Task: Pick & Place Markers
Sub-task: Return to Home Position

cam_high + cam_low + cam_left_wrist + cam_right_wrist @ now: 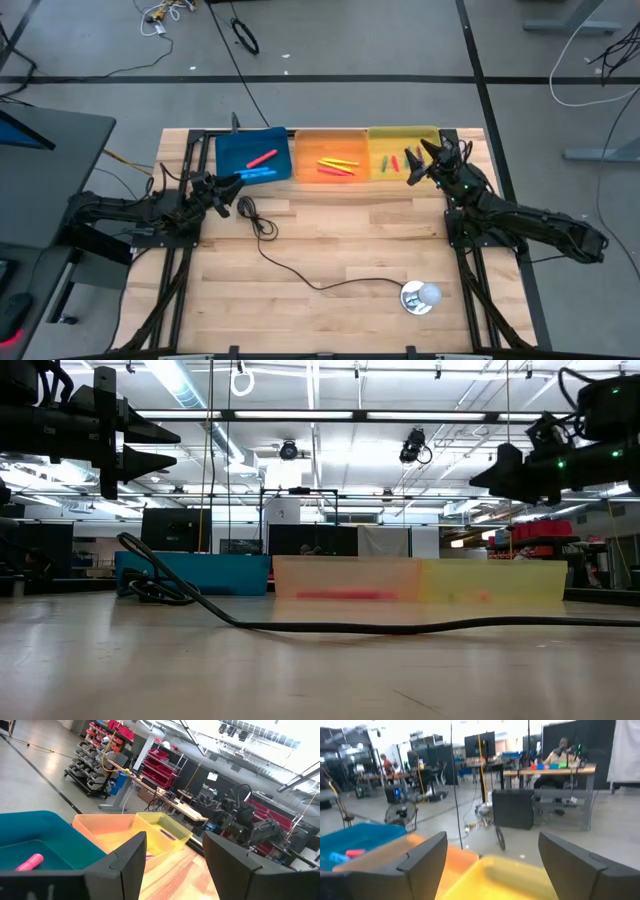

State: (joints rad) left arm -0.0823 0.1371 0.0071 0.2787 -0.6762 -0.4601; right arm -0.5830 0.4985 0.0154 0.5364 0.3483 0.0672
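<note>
Three trays stand along the table's far edge: blue [253, 155], orange [330, 155] and yellow [403, 148]. A pink marker [262, 158] and two blue markers [258, 174] lie in the blue tray. Yellow and red markers [338, 166] lie in the orange tray, and green and red ones [390, 162] in the yellow tray. My left gripper [232, 187] hangs open and empty above the table, just near of the blue tray. My right gripper [418, 165] hovers open and empty over the yellow tray's right part. The left wrist view shows the pink marker [30, 862].
A thin black cable [270, 240] runs from the blue tray's near side across the middle of the table to a round silver-white object [421, 296] near the near right corner. Bare wood lies between the arms. People sit at desks beyond the table [560, 750].
</note>
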